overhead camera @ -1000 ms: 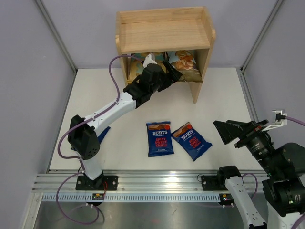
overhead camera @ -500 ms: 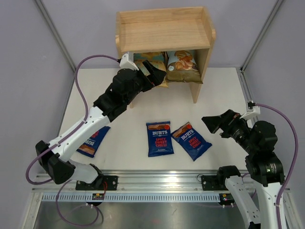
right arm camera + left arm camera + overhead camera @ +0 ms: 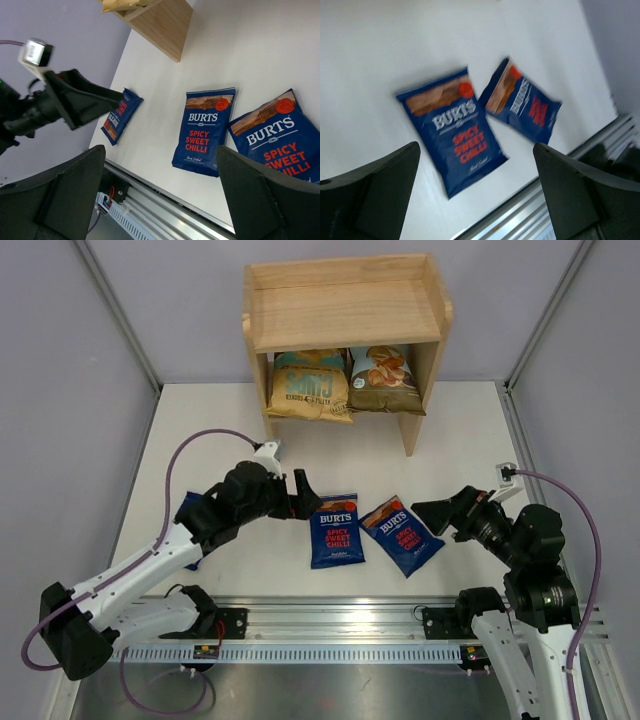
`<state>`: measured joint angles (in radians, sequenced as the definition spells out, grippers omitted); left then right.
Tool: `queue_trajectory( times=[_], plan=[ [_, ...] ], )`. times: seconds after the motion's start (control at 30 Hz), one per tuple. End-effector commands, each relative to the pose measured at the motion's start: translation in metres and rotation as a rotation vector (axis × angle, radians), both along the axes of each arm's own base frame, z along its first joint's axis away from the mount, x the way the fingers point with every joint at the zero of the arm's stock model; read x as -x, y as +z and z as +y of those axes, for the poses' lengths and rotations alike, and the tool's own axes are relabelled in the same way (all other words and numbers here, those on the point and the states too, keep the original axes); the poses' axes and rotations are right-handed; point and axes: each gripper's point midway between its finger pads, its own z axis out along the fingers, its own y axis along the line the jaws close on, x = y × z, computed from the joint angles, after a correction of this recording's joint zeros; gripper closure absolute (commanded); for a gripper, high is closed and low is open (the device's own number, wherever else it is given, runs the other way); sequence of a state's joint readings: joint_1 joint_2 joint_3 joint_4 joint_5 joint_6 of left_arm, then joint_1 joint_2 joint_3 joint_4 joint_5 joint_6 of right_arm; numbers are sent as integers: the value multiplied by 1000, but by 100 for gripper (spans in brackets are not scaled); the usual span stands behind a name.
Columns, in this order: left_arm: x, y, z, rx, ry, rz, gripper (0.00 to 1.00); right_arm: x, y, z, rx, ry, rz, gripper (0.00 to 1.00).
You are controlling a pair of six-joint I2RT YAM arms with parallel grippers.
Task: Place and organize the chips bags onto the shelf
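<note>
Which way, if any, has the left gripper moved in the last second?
Yes. The left gripper has pulled back from the shelf toward the near edge, now beside the middle Burts bag.

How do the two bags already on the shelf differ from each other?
The tan-and-teal bag is wider and on the left; the pale-blue and olive bag is narrower and on the right. The tan-and-teal bag shows mainly lettering, the pale-blue and olive bag a picture of chips. Both face out, side by side, in the lower tier of the shelf.
</note>
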<state>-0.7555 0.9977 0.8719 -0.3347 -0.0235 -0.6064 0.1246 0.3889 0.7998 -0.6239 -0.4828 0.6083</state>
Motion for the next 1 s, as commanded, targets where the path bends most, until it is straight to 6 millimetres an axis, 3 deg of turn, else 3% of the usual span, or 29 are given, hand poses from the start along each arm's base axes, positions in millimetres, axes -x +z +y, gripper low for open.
queue_trajectory(
  times=[0.0,0.13,0.43,0.5,0.57,0.73,0.97],
  plan=[
    [21,-39,-8,-44,-135,64,1,14,7,11,-25,85,-44,2],
    [20,-73,-14,-86,-154,133,1,20,1,14,-43,106,-2,4],
    [-14,-126,-22,-160,-72,217,3,35,-1,14,-61,114,13,6],
    [-25,-129,-26,-150,-66,212,3,36,1,14,-64,111,10,6],
    [-33,-140,-31,-175,-73,251,6,37,1,14,-65,113,16,6],
    [-46,-166,-21,-246,22,298,14,40,5,14,-60,119,14,6],
    [-44,-189,-25,-251,34,353,26,39,5,13,-58,115,10,6]
  ],
)
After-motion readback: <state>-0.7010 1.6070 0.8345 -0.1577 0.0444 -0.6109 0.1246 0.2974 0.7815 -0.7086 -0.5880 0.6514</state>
